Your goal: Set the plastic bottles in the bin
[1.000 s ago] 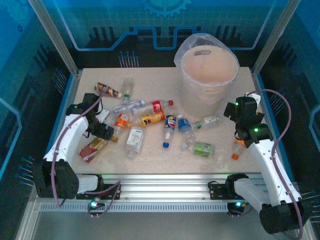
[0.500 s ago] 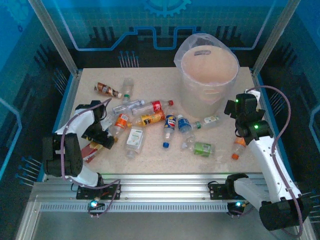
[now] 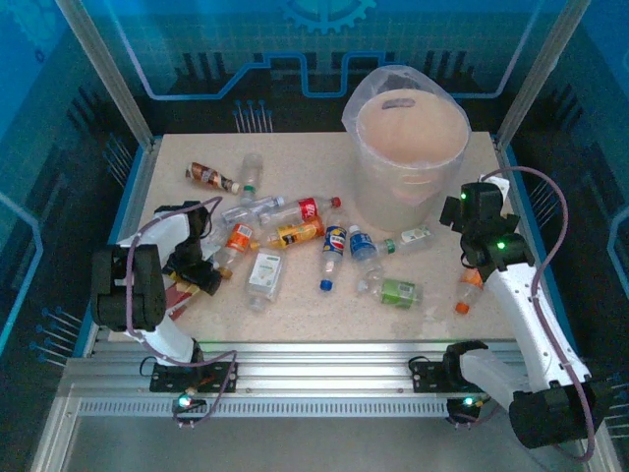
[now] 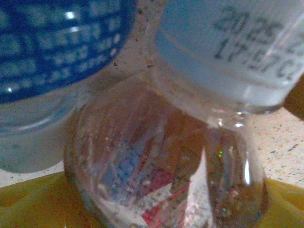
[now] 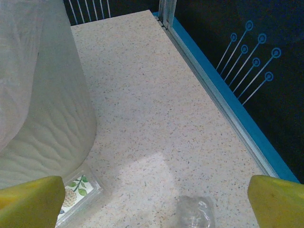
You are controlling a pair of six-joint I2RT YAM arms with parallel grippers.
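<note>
Lowered near the table's (image 3: 305, 162) left edge since a second ago, my left hand (image 3: 200, 269) straddles a clear bottle (image 4: 166, 161) there; I cannot tell whether it grips. My right hand (image 5: 153, 203) gapes wide, the bin (image 5: 38, 95) just left of it.

L arm (image 3: 133, 285) folded, L claw (image 3: 203, 277) low; R arm (image 3: 521, 307) fwd, R claw (image 5: 154, 197) wide open.

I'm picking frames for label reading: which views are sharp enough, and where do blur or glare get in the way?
Left wrist view: too close, the clear bottle blurred with small glints; digits on the white cap partly readable. Right wrist view: table speckle crisp, light even. Top external view: bluish cast, labels too small.
</note>
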